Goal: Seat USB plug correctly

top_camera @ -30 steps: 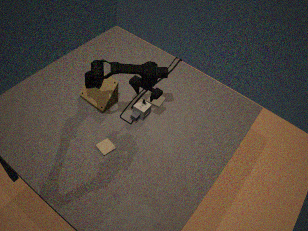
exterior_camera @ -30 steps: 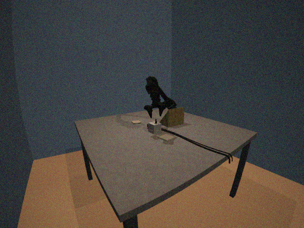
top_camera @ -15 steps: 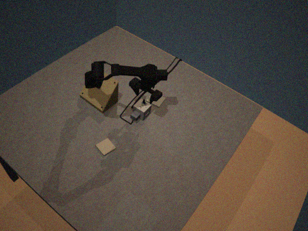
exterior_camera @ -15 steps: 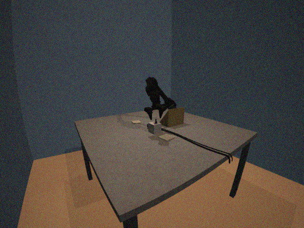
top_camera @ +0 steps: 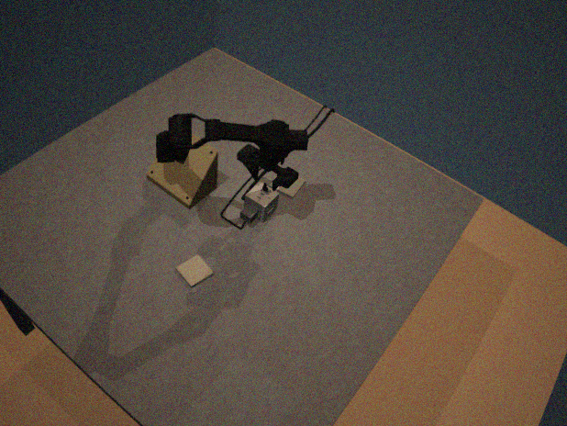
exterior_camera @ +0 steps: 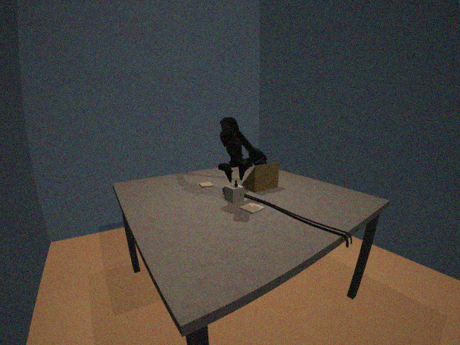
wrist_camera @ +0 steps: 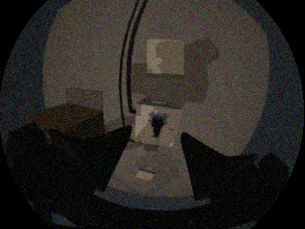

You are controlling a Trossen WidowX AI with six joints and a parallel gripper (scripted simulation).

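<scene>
Gripper (top_camera: 270,171) poised above the power cube (top_camera: 261,203), fingers spread and grasping nothing.
Boxy pale cube with a dull matte top sits near the middle of the grey tabletop (top_camera: 321,275); small dark USB plug (top_camera: 264,187) stands upright in its top socket, between the two blunt black fingers but apart from them; twin black cables (exterior_camera: 298,219) bend near the cube and curve to the table's edge; flat cream square tile (top_camera: 194,270) lies well apart; tan wedge-shaped block (top_camera: 188,176) bears the arm's base.
</scene>
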